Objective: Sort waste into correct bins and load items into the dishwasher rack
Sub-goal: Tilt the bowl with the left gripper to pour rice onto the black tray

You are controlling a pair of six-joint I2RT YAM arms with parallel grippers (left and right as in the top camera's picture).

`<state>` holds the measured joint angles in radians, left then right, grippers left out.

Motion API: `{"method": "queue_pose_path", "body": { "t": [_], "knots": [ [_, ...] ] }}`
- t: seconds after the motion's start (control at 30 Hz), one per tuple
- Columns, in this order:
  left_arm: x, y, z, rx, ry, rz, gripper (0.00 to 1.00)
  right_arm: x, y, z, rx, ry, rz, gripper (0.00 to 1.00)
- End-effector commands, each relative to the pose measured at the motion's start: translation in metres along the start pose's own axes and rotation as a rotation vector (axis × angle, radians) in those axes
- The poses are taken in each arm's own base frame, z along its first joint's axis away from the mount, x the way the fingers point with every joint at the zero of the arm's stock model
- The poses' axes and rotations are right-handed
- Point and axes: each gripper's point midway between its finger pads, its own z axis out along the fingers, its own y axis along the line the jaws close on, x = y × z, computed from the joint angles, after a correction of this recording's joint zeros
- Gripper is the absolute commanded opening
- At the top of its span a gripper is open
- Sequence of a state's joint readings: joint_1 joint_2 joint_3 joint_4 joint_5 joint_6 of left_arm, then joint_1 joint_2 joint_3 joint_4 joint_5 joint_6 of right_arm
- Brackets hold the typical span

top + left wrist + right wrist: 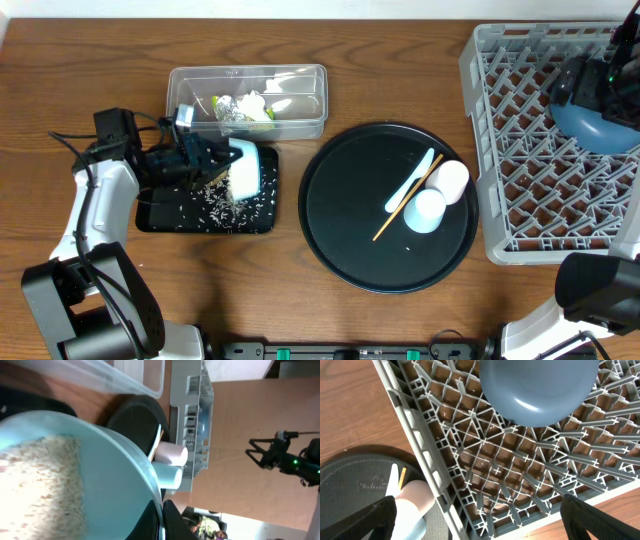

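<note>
From overhead, the left pincer (212, 160) is clamped on the rim of the bowl (246, 170), which is tipped on its side above the black tray (160, 218). Rice (215, 205) lies scattered on that tray, below and left of the bowl. Just behind stands the tub (300, 82), holding a wad (228, 108) and a wrapper (264, 110). The round tray (340, 225) sits mid-table (60, 60) and carries the spoon (413, 180), the stick (403, 200) and two cups (447, 180). At the right, the right pincer (598, 92) hangs over the plate (605, 132), which rests in the rack (530, 190).

On the left wrist, the bowl (115, 475) fills the view, with rice (45, 485) heaped inside. Its rim runs down between the dark fingers (175, 522) at the bottom edge. Beyond it are the tub (135, 377), the round tray (132, 420), the stick (159, 436), both cups (172, 455) and the rack (192, 415).

On the right wrist, the pincer (480, 500) is spread wide, with one finger at each lower corner and nothing between them. The plate (540, 390) lies ahead of the fingers and clear of them, on the rack (520, 475). To the left, outside the rack's wall, are the round tray (355, 480), the spoon (394, 480), the stick (402, 477) and both cups (415, 497).
</note>
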<state>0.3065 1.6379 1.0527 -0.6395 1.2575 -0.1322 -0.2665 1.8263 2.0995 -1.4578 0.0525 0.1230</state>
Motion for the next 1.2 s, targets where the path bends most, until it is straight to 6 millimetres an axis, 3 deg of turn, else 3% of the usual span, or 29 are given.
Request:
{"method": "queue_pose_path", "body": {
  "t": [0.0, 0.5, 0.63, 0.73, 1.07, 1.17],
  "knots": [
    [-0.005, 0.002, -0.007, 0.033, -0.018, -0.076, 0.06, 0.000, -0.002, 0.002, 0.002, 0.006, 0.016, 0.99],
    [-0.003, 0.003, -0.011, 0.059, -0.019, -0.134, 0.06, 0.000, -0.002, 0.002, 0.002, 0.006, 0.016, 0.99],
    [-0.011, 0.015, -0.012, -0.006, -0.052, -0.148, 0.06, 0.000, -0.002, 0.002, 0.002, 0.006, 0.016, 0.99],
    [-0.006, 0.003, -0.013, 0.067, -0.029, -0.178, 0.06, 0.000, -0.002, 0.002, 0.002, 0.006, 0.016, 0.99],
    [-0.015, 0.007, -0.018, 0.050, -0.063, -0.197, 0.06, 0.000, -0.002, 0.002, 0.002, 0.006, 0.016, 0.99],
    [-0.013, -0.004, -0.020, 0.120, -0.042, -0.206, 0.06, 0.000, -0.002, 0.002, 0.002, 0.006, 0.016, 0.99]
  ]
}}
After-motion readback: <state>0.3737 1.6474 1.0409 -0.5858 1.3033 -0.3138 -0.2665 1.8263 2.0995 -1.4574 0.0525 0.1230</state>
